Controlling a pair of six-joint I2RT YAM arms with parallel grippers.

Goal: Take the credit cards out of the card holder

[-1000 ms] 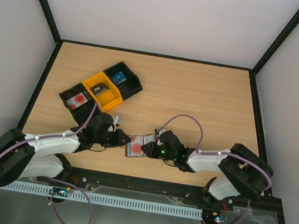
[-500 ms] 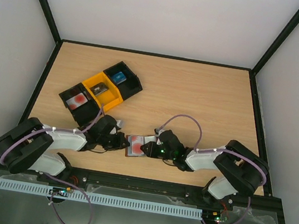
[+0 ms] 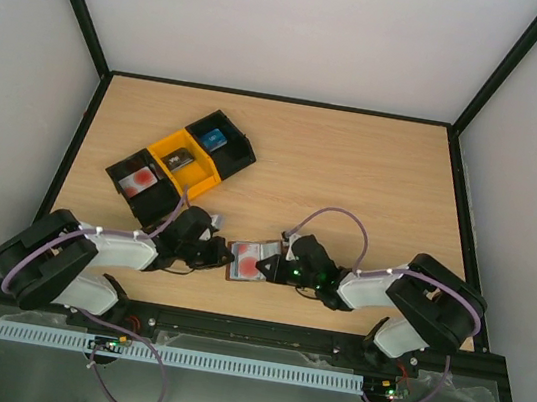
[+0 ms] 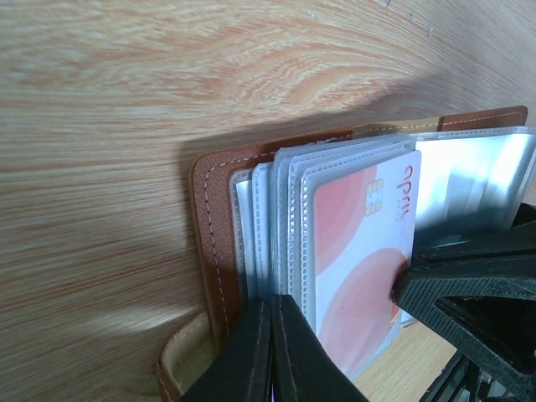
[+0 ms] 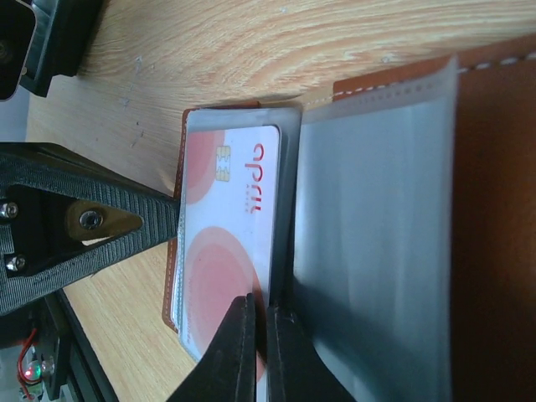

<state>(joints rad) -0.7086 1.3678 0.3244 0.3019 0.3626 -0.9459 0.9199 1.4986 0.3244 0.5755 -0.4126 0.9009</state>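
Note:
The brown card holder [image 3: 236, 270] lies open near the front edge between both arms. On top of its clear sleeves [image 4: 276, 193] shows a white credit card with red blotches [image 4: 352, 251]. My left gripper [image 4: 272, 303] is shut on the sleeve edges at the holder's left side [image 4: 209, 226]. In the right wrist view my right gripper [image 5: 260, 303] is shut on the long edge of that white card [image 5: 222, 251], beside the turned-over sleeve [image 5: 377, 251]. Seen from above, the left gripper [image 3: 222, 257] and right gripper [image 3: 270, 267] face each other across the holder.
Three joined trays stand at the back left: a black one [image 3: 121, 185] with a white and red card, a yellow one [image 3: 198, 178] with a dark card, a black one [image 3: 238, 152] with a blue card. The enclosure walls ring the table.
Both grippers have closed, the left on the holder's sleeves and the right on the white card. The left arm's elbow has drawn in toward the table.

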